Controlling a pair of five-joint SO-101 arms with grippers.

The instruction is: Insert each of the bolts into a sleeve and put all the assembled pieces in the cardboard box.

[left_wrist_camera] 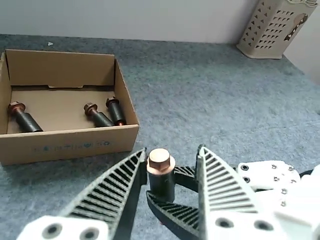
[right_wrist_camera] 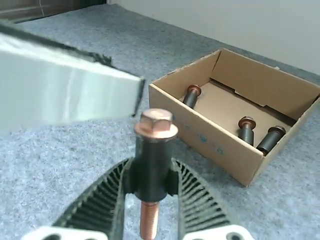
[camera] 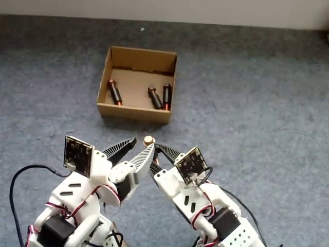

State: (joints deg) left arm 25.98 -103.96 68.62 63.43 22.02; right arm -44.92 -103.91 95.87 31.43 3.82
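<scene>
- My left pincer (camera: 144,143) sits on the near side of the grey counter (camera: 257,103), just short of the box; it is released, its ribbed fingers (left_wrist_camera: 122,187) spread wide with the held piece standing between them; one finger lies close against the bolt's head, and I cannot tell whether it touches; the other finger is apart from it.
- The cardboard box (camera: 136,112) stands open-topped beyond both arms, a little left of centre in the high view; I count three finished pieces lying on its floor.
- The leftmost piece (camera: 114,92) lies alone near the left wall, slightly tilted, its copper head toward the far wall.
- The middle piece (camera: 155,98) and the rightmost piece (camera: 167,96) lie near each other by the right wall, heads also toward the far wall.
- The bolt (right_wrist_camera: 156,124) is seated in the dark sleeve (right_wrist_camera: 150,157); its hexagonal copper head sits on top and its shaft pokes out below; the pair stands upright, just in front of the box's near wall.
- My right pincer (right_wrist_camera: 150,172) is clenched on the sleeve, one finger on either side of it, reaching in from the right arm.
- A perforated bin (left_wrist_camera: 272,25) stands far off by the wall.
</scene>
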